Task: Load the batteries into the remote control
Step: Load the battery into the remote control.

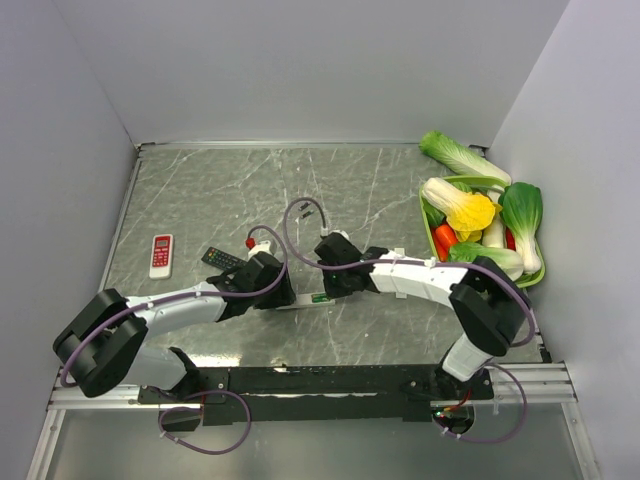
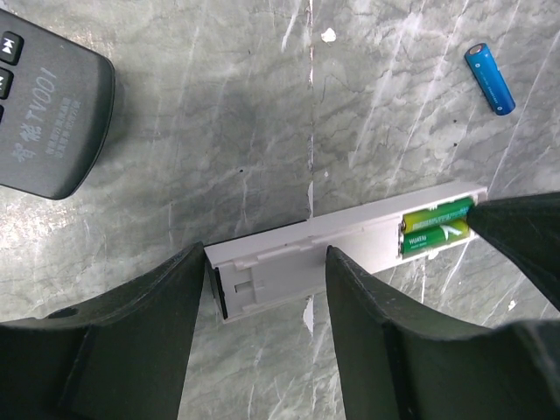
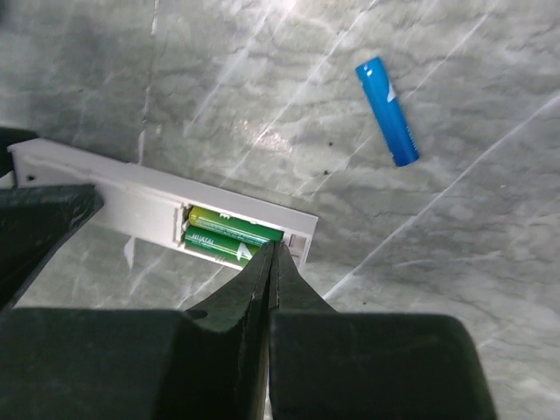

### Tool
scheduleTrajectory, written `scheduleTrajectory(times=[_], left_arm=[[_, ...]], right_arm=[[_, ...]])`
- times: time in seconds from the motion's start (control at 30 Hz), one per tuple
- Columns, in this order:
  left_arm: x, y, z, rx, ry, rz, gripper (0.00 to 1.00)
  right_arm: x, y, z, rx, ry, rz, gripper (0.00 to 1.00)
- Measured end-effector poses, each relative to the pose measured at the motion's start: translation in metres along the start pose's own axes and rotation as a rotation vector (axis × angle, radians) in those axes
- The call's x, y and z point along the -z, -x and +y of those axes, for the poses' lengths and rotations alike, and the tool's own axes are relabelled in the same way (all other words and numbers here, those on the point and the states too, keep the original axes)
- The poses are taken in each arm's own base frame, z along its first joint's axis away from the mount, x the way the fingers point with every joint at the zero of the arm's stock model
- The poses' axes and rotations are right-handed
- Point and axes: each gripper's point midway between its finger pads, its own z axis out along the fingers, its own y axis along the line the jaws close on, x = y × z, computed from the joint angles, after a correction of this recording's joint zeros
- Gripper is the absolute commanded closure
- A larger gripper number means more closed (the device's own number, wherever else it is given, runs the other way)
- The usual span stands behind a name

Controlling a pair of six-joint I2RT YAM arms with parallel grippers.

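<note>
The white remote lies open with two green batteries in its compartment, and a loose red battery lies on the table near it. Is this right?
Only the colour is wrong: the loose battery is blue, as the right wrist view shows. The white remote does hold two green batteries.

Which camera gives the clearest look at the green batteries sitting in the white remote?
The right wrist view: the green batteries lie side by side in the open bay of the white remote, labels visible. The left wrist view shows them partly behind the right gripper. The top view gives only a green speck.
</note>
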Motion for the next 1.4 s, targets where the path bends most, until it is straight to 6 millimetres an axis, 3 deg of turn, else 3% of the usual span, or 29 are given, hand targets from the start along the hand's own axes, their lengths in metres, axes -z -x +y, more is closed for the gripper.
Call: scheduleTrajectory(times=[0.27,0.5,0.93,1.0,1.13,1.2,1.27,1.33,1.4], left_arm=[[0.002,-0.001,0.001,0.005,-0.003,-0.002,0.38],[0.015,-0.001,0.007,0.051,-0.018,-0.042,0.29],[0.074,0.04,0.009,0.191,-0.098,-0.286,0.05],[0.081,0.043,0.012,0.198,-0.097,-0.305,0.03],[0.088,0.044,0.019,0.201,-0.079,-0.327,0.01],[0.089,0.043,0.023,0.199,-0.066,-0.329,0.0],[0.091,0.044,0.025,0.197,-0.056,-0.333,0.01],[0.093,0.045,0.026,0.196,-0.05,-0.338,0.01],[0.096,0.047,0.027,0.194,-0.047,-0.346,0.01]], right_arm=[[-0.003,0.002,0.001,0.132,-0.134,0.022,1.0],[-0.006,0.005,0.008,0.216,-0.194,0.031,0.93],[0.008,0.01,0.016,0.264,-0.19,0.028,0.57],[0.019,0.02,0.018,0.259,-0.176,-0.003,0.53],[0.057,0.049,0.02,0.205,-0.114,-0.113,0.29],[0.078,0.068,0.01,0.151,-0.092,-0.178,0.27],[0.096,0.085,-0.012,0.078,-0.093,-0.246,0.19],[0.105,0.09,-0.044,0.001,-0.121,-0.275,0.03],[0.104,0.084,-0.077,-0.063,-0.159,-0.263,0.0]])
